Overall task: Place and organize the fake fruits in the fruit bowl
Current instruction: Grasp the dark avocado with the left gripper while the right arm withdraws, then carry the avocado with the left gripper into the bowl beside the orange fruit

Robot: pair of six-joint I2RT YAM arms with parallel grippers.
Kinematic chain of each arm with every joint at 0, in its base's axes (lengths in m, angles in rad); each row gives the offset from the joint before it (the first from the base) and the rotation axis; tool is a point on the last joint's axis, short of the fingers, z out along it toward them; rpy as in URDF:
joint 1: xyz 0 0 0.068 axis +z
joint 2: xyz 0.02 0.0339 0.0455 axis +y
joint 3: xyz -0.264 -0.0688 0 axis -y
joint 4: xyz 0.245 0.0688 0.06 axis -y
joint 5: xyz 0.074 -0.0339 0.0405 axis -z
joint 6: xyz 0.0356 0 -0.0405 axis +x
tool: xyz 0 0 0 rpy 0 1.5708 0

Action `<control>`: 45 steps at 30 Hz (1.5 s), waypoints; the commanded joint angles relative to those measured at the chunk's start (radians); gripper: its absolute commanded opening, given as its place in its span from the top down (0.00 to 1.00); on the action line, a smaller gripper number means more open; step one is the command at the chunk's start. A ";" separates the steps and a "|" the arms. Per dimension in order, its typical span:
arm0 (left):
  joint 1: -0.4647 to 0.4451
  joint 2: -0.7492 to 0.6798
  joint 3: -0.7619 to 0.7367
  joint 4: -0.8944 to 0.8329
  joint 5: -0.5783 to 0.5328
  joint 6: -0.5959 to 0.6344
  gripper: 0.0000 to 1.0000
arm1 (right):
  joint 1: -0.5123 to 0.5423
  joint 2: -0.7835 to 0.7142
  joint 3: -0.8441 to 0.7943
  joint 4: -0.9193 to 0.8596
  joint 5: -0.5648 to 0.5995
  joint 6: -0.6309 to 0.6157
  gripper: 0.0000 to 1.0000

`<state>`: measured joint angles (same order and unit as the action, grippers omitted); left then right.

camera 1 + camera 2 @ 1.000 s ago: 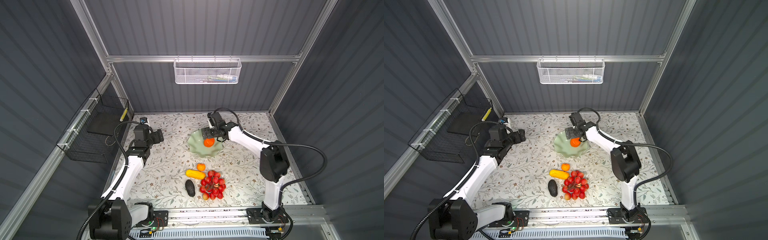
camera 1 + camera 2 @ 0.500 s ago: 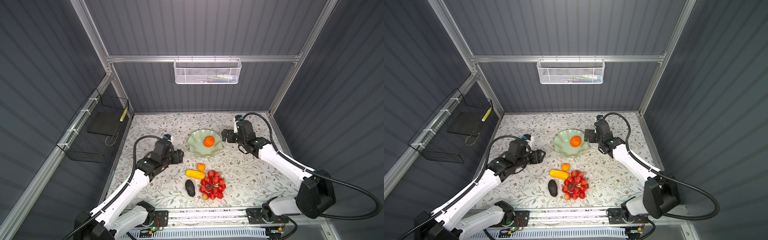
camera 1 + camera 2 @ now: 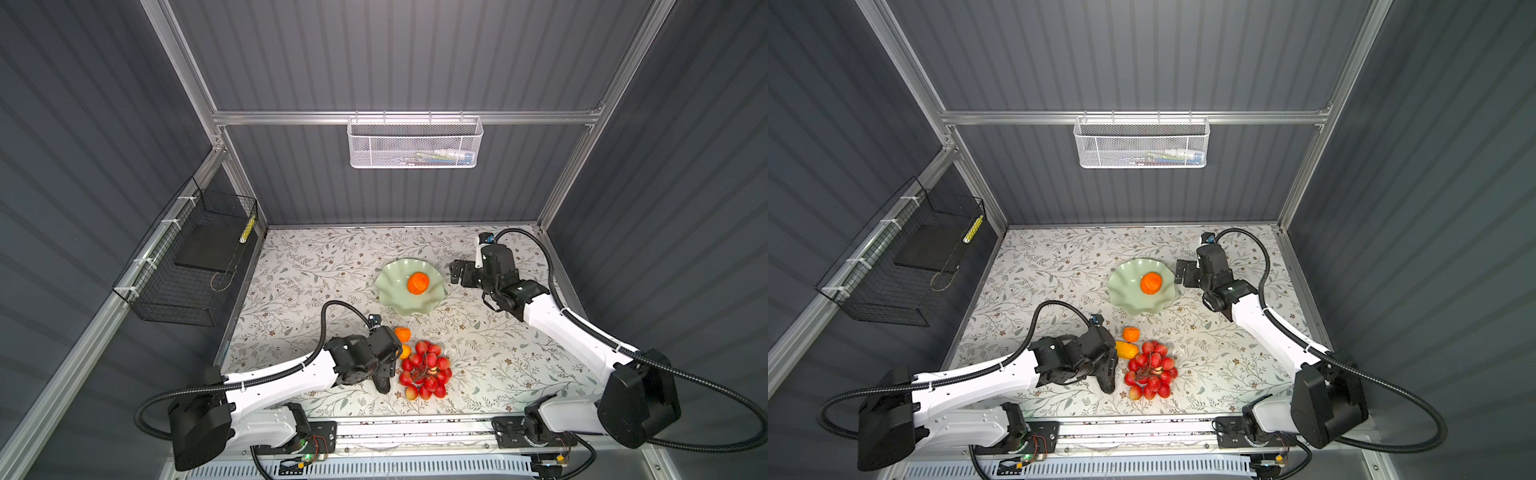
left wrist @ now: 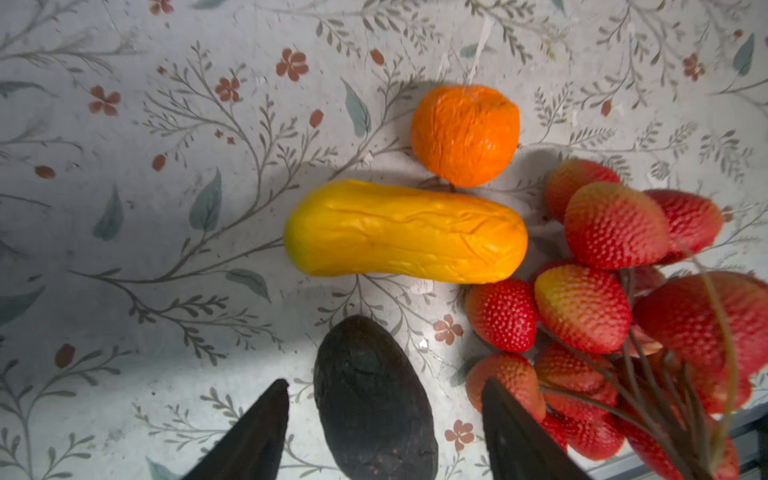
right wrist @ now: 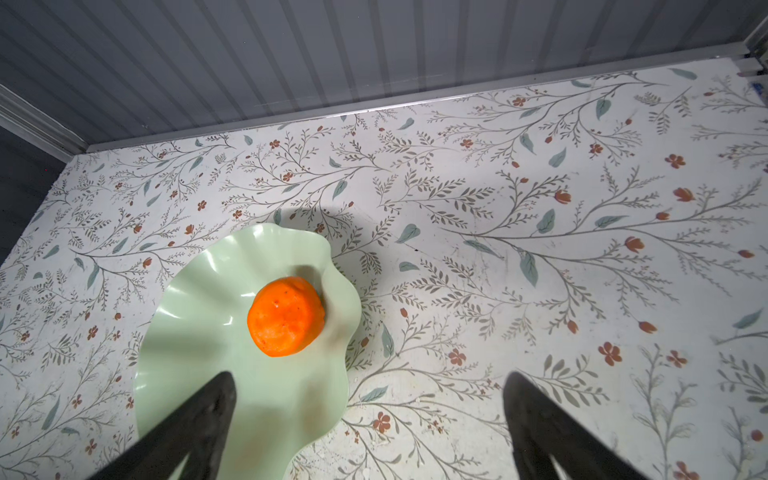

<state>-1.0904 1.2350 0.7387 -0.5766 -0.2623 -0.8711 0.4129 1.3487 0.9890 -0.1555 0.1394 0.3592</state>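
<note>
1. At the near side, my left gripper [image 4: 384, 384] is hovering, jaws apart, straddling the avocado [image 4: 370, 419] without touching it. On closing, one finger is likely catching the red cluster [image 4: 615, 316] right of it.
2. Farther back, the fruit bowl [image 3: 394, 293] is holding only the big orange [image 3: 417, 282]. A careless drop is risking knocking it out.
3. Right of that bowl, my right gripper [image 5: 370, 376] is hanging spread and empty, risking clipping the rim.

Big orange [image 3: 417, 283] in fruit bowl [image 3: 394, 291]
</note>
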 commanded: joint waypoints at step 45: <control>0.301 0.240 0.574 -0.016 0.009 0.540 0.64 | -0.053 -0.100 -0.106 0.062 -0.078 0.114 0.01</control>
<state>-0.8139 1.3766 1.2449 -0.6575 -0.3233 -0.4820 0.3676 1.2888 0.9005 -0.0975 0.0738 0.4538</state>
